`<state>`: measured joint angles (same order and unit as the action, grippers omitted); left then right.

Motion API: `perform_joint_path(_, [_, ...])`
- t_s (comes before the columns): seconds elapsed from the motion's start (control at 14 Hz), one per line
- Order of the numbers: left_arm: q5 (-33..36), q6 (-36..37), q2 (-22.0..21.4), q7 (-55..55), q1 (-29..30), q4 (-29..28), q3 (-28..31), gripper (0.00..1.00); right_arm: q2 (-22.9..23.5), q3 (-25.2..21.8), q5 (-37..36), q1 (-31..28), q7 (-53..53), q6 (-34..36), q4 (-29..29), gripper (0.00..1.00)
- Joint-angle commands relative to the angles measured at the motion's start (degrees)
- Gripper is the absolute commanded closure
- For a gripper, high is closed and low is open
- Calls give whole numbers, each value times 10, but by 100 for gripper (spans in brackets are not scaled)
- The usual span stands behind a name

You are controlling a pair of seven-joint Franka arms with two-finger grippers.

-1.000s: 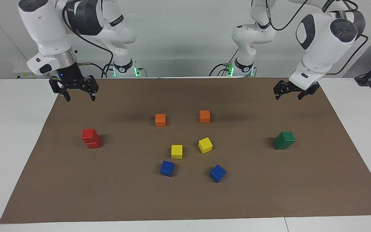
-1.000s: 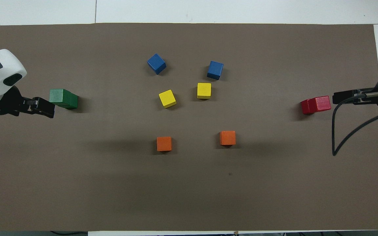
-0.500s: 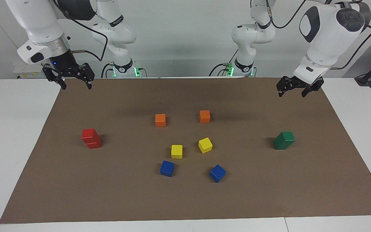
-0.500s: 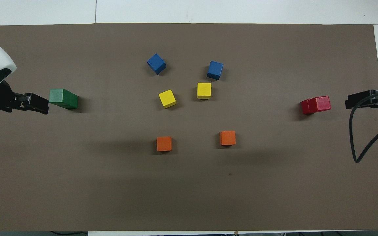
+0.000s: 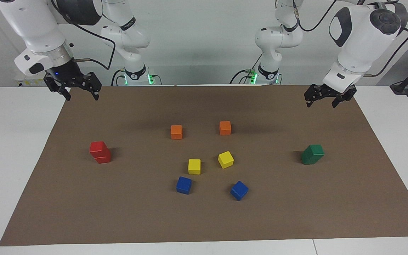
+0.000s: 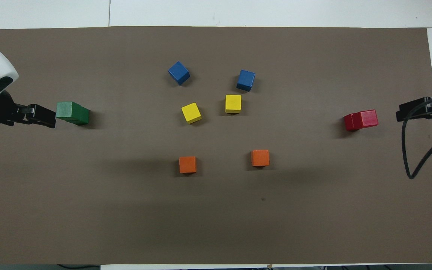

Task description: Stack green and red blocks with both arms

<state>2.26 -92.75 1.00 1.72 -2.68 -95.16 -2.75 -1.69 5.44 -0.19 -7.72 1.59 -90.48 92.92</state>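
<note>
Two red blocks [image 5: 100, 152] stand stacked one on the other on the brown mat, toward the right arm's end of the table; the same red stack [image 6: 361, 120] shows in the overhead view. Two green blocks [image 5: 312, 154] form a second stack [image 6: 72, 113] toward the left arm's end. My right gripper [image 5: 81, 96] hangs open and empty above the mat's corner by its base, apart from the red stack. My left gripper [image 5: 320, 103] is also open and empty, in the air over the mat between its base and the green stack. In the overhead view the left gripper [image 6: 49, 118] and the right gripper [image 6: 401, 112] show at the edges.
In the middle of the mat [image 5: 204, 219] lie two orange cubes [image 5: 176, 132] [image 5: 225, 128], two yellow cubes [image 5: 194, 166] [image 5: 226, 159] and two blue cubes [image 5: 183, 185] [image 5: 239, 190]. White table [image 5: 12, 141] borders the mat. A black cable [image 6: 411, 150] hangs from the right arm.
Both grippers have risen and pulled back toward the robots, away from the stacks, the right one more. The blocks have not moved.
</note>
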Motion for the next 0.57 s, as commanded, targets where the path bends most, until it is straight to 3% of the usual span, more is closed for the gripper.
perform_joint_path(0.0, [-9,-30,3,-4,0,2,0,0,5,4,5,-6,-9,2,-9,0])
perform_joint_path(0.21, [-20,-60,5,-5,0,3,1,0,4,4,6,-6,-8,-9,-7,0])
perform_joint_path(0.5, [-26,-50,5,-5,-1,0,-8,0,-1,4,9,-6,-8,-11,-9,0])
